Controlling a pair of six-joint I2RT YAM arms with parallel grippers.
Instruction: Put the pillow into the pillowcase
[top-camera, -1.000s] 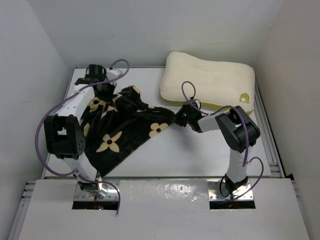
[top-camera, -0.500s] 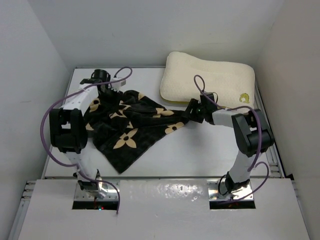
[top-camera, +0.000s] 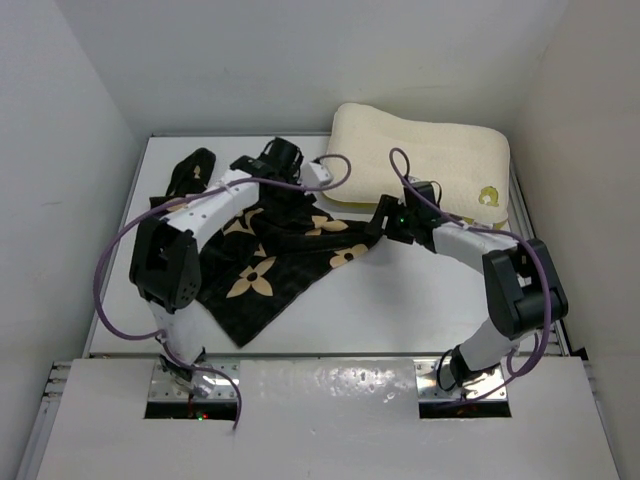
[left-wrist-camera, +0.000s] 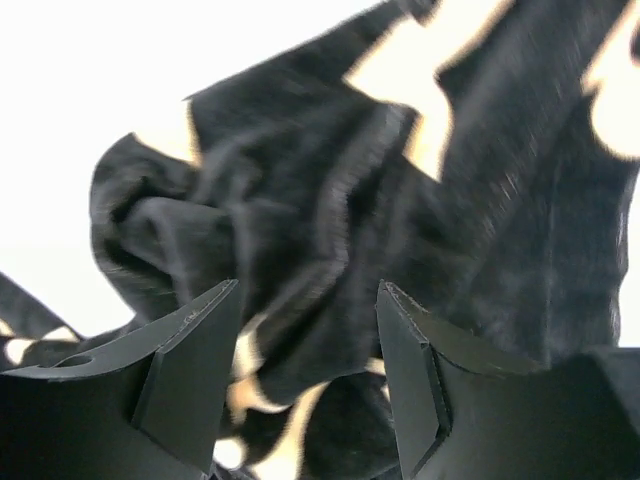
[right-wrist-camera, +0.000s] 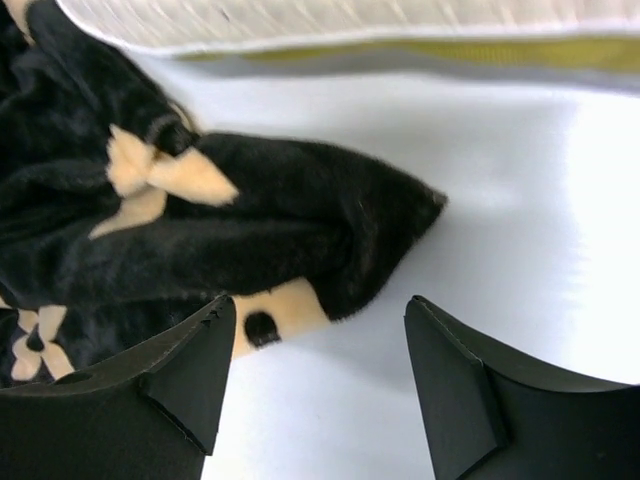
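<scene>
Progress: early, nothing inserted.
- Black velvety pillowcase with tan flower print (top-camera: 265, 255): crumpled at centre-left of the overhead view, no opening seen.
- Left gripper (left-wrist-camera: 305, 370): jaws spread over rumpled fabric, pinching nothing.
- Right gripper (right-wrist-camera: 315, 390): jaws spread above the case's right corner, holding nothing.
- Cream-white contoured pillow with yellow side band (top-camera: 420, 160): upper right, wholly outside the case.

Left to do: find the opening, insert the pillow.

Surface: white tabletop (top-camera: 400, 300).
Room: plain white walls (top-camera: 300, 60).

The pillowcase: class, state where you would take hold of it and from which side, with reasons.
Probably the pointed corner of the pillowcase nearest the pillow, approached from the right by the open right gripper. That corner tapers to a thin tip lying flat on bare table, clear of the crumpled folds.
</scene>
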